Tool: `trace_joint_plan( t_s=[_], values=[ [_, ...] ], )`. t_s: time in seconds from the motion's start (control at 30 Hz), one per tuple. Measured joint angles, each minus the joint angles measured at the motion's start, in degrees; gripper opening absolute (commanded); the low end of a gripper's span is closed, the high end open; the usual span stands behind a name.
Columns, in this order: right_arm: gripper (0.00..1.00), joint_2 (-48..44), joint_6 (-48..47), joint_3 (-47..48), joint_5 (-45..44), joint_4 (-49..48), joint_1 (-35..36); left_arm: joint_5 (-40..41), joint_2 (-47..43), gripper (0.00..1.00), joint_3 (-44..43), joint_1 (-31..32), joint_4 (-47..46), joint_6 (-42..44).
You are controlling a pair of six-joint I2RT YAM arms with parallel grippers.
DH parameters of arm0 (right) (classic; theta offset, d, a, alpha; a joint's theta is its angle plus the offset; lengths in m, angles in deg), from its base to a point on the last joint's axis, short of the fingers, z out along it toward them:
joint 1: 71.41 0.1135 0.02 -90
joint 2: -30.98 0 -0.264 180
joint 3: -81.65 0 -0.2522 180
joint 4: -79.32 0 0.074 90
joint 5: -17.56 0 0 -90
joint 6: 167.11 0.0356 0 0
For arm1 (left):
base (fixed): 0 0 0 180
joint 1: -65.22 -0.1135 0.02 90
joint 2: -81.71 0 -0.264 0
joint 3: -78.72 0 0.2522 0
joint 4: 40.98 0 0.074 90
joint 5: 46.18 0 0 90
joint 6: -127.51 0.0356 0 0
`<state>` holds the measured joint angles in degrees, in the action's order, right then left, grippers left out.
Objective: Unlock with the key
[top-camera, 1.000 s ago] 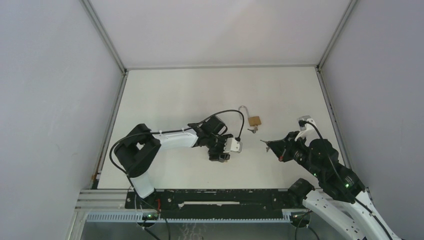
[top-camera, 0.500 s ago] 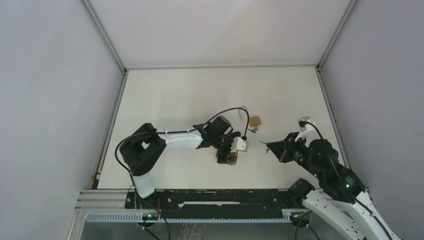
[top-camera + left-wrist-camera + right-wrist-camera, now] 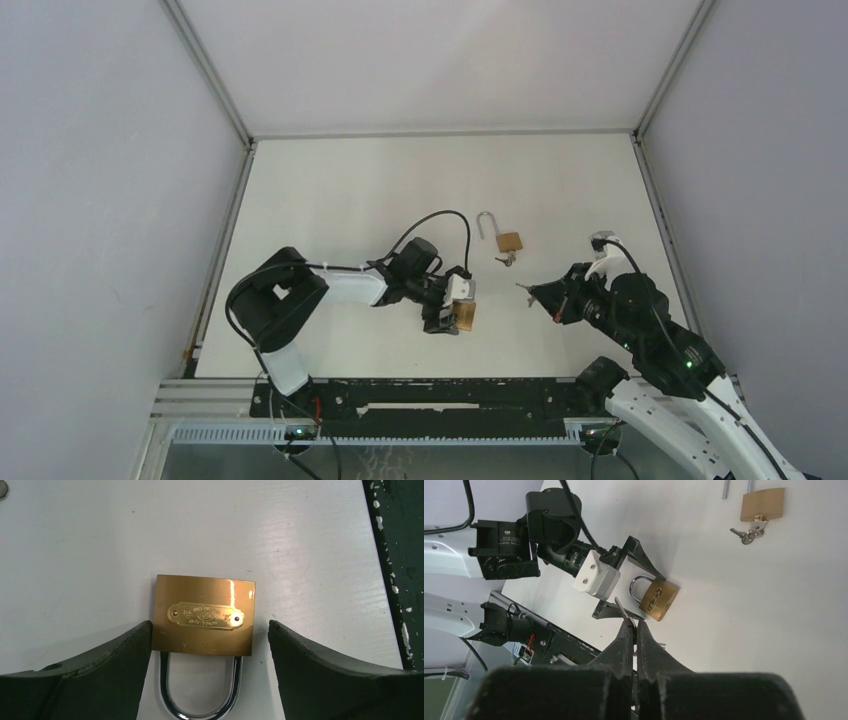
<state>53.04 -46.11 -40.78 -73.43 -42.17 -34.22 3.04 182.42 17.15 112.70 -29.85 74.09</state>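
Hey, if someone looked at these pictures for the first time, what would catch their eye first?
A brass closed padlock lies flat on the table, near the front, between the open fingers of the left gripper. The right gripper, to its right, is shut on a thin key that points toward it. Farther back lies an open padlock with keys at its base.
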Motion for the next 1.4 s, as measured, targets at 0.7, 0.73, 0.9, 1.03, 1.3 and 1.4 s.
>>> trace_joint_plan(
  t_s=[0.7,0.73,0.9,1.03,1.3,1.4],
  values=[
    [0.0,2.82,0.61,0.0,2.32,-1.7,-0.04,1.68,0.15,0.84,7.72,0.24,-18.27,-6.8],
    [0.0,2.84,0.59,0.0,2.38,-1.7,-0.04,1.64,0.15,0.84,7.69,0.24,-18.18,-6.6],
    [0.0,2.89,0.61,0.0,2.6,-1.7,-0.04,1.36,0.15,0.83,7.04,0.28,-16.5,-5.53],
    [0.0,3.02,0.59,0.0,2.62,-1.73,-0.04,0.5,0.85,0.83,5.22,0.28,-13.42,-4.52],
    [0.0,3.13,0.61,0.0,2.86,-1.75,-0.04,-0.37,2.08,0.8,2.47,0.28,-9.68,-2.51],
    [0.0,3.13,0.61,0.0,2.97,-1.75,-0.04,-0.52,2.27,0.77,1.97,0.28,-8.92,-2.03]
  ],
)
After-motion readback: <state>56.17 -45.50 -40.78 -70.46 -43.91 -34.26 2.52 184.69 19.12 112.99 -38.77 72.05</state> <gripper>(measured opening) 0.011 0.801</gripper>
